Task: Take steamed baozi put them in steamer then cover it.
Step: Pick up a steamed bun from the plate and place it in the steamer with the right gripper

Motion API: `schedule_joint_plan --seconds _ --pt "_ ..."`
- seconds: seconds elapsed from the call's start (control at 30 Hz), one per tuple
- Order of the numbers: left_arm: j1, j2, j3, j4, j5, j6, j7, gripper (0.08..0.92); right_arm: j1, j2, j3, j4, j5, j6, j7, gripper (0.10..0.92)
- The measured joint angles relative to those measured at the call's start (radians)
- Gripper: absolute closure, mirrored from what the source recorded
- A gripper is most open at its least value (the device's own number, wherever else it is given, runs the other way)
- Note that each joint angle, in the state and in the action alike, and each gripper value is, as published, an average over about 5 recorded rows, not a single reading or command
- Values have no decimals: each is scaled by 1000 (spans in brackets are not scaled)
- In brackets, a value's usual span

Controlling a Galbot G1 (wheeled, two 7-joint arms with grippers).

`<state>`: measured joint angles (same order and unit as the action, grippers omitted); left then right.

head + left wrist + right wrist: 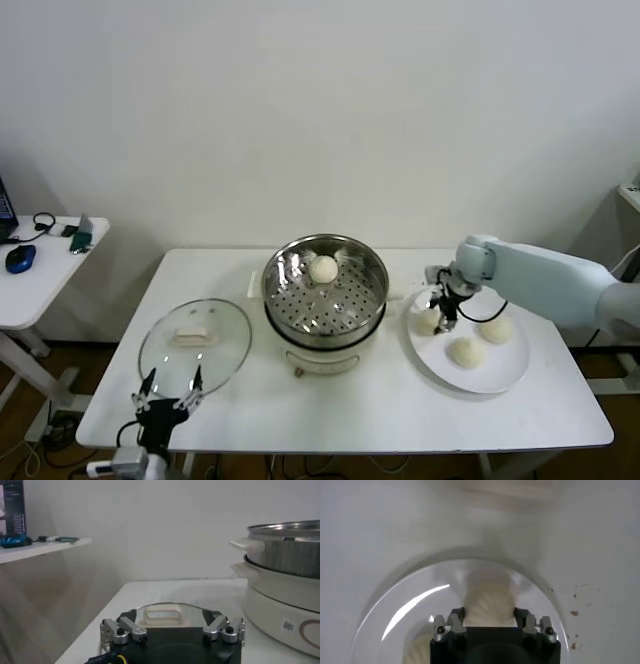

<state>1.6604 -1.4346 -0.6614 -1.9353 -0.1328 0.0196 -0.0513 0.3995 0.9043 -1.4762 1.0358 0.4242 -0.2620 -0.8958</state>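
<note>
The steamer (pixel 275 300) stands mid-table on its white cooker base (pixel 325 362) with one baozi (pixel 323 268) at the back of the basket. Three baozi lie on a white plate (pixel 510 375) to its right. My right gripper (pixel 443 312) is over the plate's left side, closing on the leftmost baozi (pixel 428 321), which sits low at the plate. In the right wrist view the baozi (pixel 489 602) fills the gap between the fingers of the right gripper (pixel 489 617). The glass cover (pixel 195 345) lies flat at the front left. My left gripper (pixel 168 388) is parked, open, just before it.
Two other baozi (pixel 496 328) (pixel 465 351) lie on the plate to the right of my gripper. A side table (pixel 40 275) with a mouse stands at the far left. In the left wrist view the cover's handle (pixel 162 616) lies ahead and the steamer (pixel 290 550) rises beside it.
</note>
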Motion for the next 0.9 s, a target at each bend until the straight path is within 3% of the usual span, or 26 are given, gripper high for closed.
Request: schedule_joint_plan --seconds 0.47,0.9 --pt "-12 3 8 -1 1 3 1 177 432 17 -154 229 230 -33 -57 373" --pt "-13 4 11 -11 -6 3 1 177 506 248 -123 315 344 -112 4 380"
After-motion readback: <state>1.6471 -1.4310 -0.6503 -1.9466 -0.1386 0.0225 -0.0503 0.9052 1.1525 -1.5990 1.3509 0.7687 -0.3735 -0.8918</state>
